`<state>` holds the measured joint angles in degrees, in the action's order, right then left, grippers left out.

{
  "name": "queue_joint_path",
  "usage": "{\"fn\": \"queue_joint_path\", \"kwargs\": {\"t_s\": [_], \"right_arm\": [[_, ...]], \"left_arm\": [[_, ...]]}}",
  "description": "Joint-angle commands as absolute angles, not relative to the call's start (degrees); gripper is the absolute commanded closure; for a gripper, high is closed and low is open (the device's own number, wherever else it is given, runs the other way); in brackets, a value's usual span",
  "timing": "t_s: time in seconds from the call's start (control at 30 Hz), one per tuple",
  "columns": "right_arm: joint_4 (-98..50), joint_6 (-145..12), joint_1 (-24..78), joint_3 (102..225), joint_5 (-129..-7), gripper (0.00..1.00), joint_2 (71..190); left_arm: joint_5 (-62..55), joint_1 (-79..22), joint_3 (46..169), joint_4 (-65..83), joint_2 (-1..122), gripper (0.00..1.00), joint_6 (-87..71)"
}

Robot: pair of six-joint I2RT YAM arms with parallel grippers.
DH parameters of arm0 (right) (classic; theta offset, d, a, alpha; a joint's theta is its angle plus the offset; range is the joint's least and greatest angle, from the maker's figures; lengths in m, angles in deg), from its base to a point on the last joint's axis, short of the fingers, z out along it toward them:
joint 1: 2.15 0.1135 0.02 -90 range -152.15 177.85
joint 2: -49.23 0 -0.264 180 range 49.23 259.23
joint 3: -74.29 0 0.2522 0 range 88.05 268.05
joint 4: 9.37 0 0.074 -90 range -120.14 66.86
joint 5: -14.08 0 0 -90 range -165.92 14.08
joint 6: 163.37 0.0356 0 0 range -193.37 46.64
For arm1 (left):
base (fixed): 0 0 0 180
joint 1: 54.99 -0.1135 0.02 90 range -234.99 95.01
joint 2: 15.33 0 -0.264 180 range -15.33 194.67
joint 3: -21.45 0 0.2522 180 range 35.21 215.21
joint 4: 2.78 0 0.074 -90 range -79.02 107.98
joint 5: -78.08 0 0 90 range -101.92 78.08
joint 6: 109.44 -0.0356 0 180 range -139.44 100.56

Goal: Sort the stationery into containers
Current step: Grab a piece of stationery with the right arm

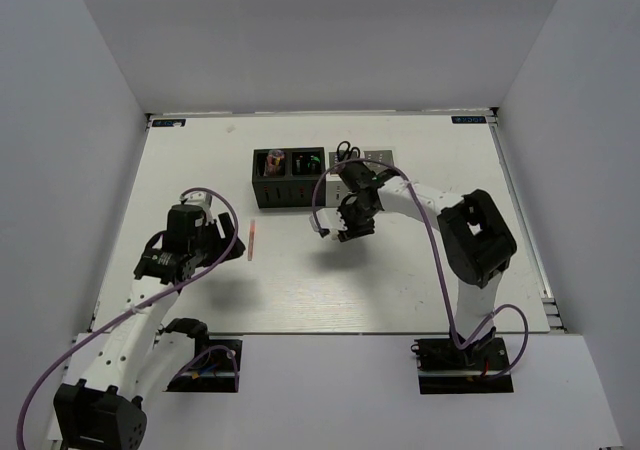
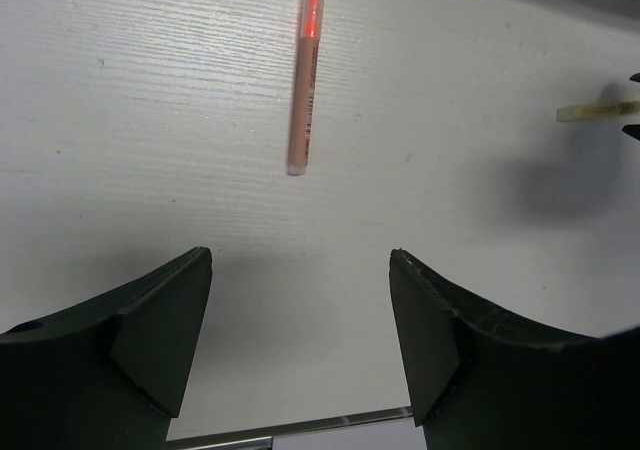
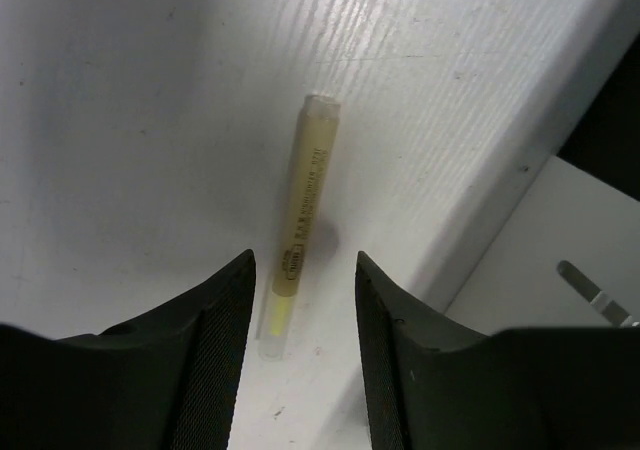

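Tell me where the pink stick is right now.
In the top view the pink stick lies on the table, left of centre, just ahead of the left gripper and short of the row of cups.

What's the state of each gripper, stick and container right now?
left gripper: open, empty, short of the pink stick.
right gripper: open, jaws either side of the yellowish stick, not closed on it.
pink stick: flat on the table, loose.
yellowish stick: flat on the table, loose.
containers: upright in a row; the two black ones hold items.
scissors: standing handles up in a white one.
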<state>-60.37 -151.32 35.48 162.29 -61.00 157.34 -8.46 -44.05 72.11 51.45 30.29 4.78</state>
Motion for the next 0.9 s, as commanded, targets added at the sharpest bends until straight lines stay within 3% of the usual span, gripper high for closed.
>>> {"fn": "queue_joint_path", "kwargs": {"t_s": [0.0,0.2,0.63,0.8,0.87], "right_arm": [[-62.59,-151.32,35.91,166.26,-62.12,0.52,159.34],[-79.28,-156.68,35.99,176.20,-60.80,0.52,165.76],[-81.41,-154.14,37.31,178.49,-64.13,0.52,170.25],[-81.06,-150.81,37.49,177.53,-65.20,0.59,172.01],[-79.48,-149.31,37.66,176.12,-65.11,0.68,171.57]], "left_arm": [[-7.62,-44.26,71.68,50.80,29.14,0.18,4.81],[-7.79,-44.18,71.68,50.97,28.96,0.18,4.73],[-7.79,-44.26,71.68,50.97,28.35,0.18,4.64],[-8.14,-44.26,71.68,50.97,28.08,0.18,4.37],[-8.23,-44.26,71.60,50.71,28.00,0.18,4.46]]}}
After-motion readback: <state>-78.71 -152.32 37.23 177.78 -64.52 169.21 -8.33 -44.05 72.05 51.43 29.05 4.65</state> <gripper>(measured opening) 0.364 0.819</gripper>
